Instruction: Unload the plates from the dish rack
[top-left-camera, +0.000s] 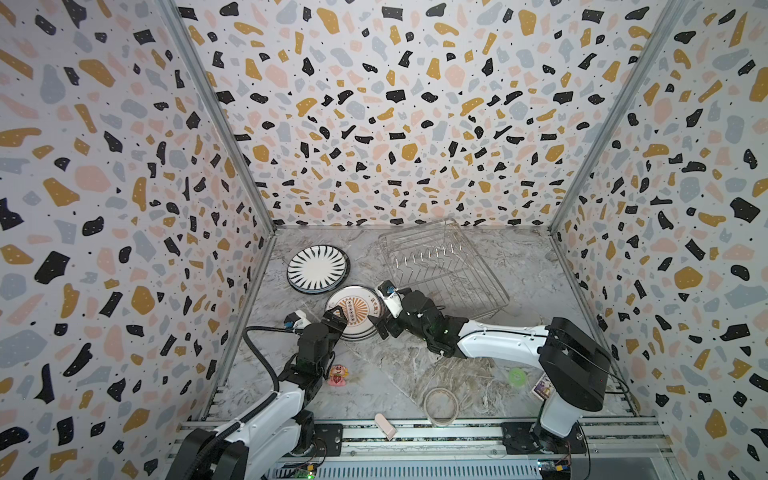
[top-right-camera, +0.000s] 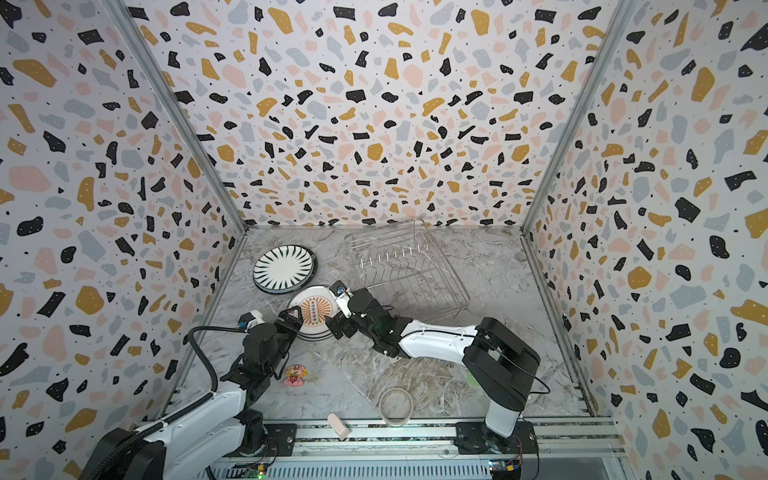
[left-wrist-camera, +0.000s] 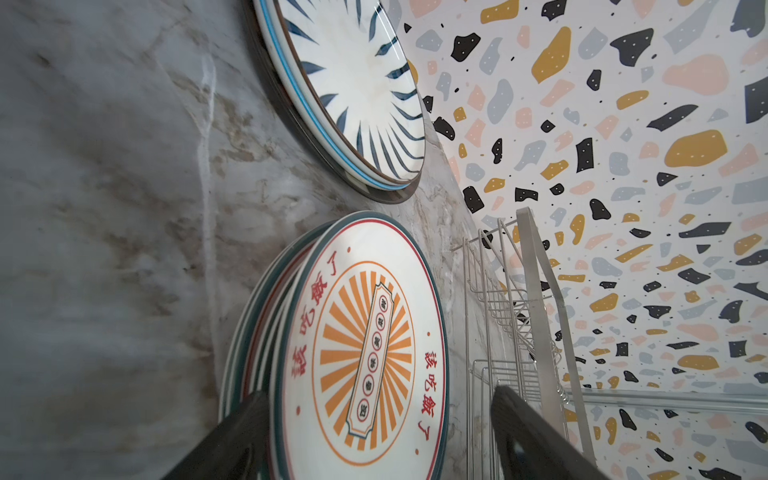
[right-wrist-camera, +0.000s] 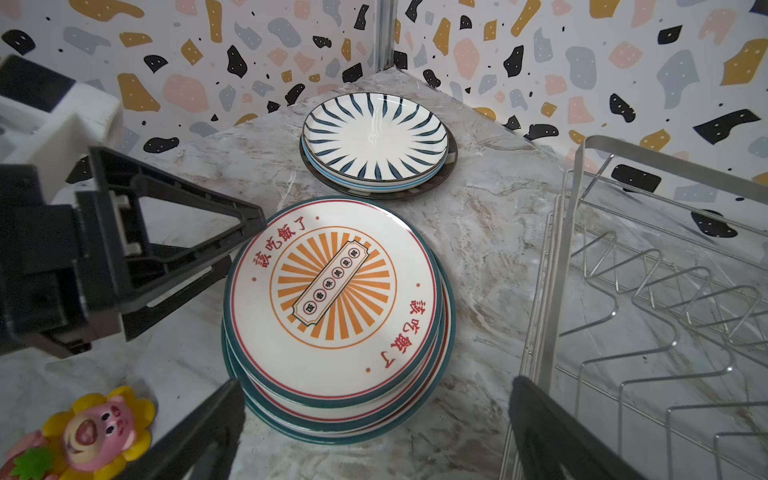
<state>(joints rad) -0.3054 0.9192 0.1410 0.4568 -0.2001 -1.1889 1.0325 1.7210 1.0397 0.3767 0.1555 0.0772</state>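
**Q:** What lies on the worktop (top-left-camera: 532, 291)?

**A:** Two stacks, both lying flat. The striped stack (top-left-camera: 318, 268) sits near the far-left corner. The sunburst stack (top-left-camera: 353, 309) sits just beside it on the near side, toward the middle. Whether the two touch cannot be told.

**Q:** And the rack?

**A:** The rack (top-left-camera: 440, 266) stands at the far edge, running from the middle toward the right. Its near-left corner is close to the sunburst stack but apart from it.

**Q:** How does the left pincer stand?

**A:** The left pincer (right-wrist-camera: 243, 241) meets the sunburst stack's rim on the side toward the near-left corner. Its jaws stand well apart with the rim between them. One finger is above the top plate (right-wrist-camera: 332, 286) and clear of its face, and the other is lower, beside the stack. It grips nothing.

**Q:** The right pincer?

**A:** The right pincer (right-wrist-camera: 374, 382) faces the same stack from the side toward the near-right corner, with the rack's near-left corner just beside it. Its jaws are spread wide and hold nothing, and the stack's rim lies just beyond the fingertips, in line with the gap.

**Q:** What else is shown?

**A:** A pink toy (top-left-camera: 337, 375) lies beside the left arm, toward the near edge, and a ring (top-left-camera: 440, 405) lies at the near edge, about the middle. Both are well apart from the stacks.
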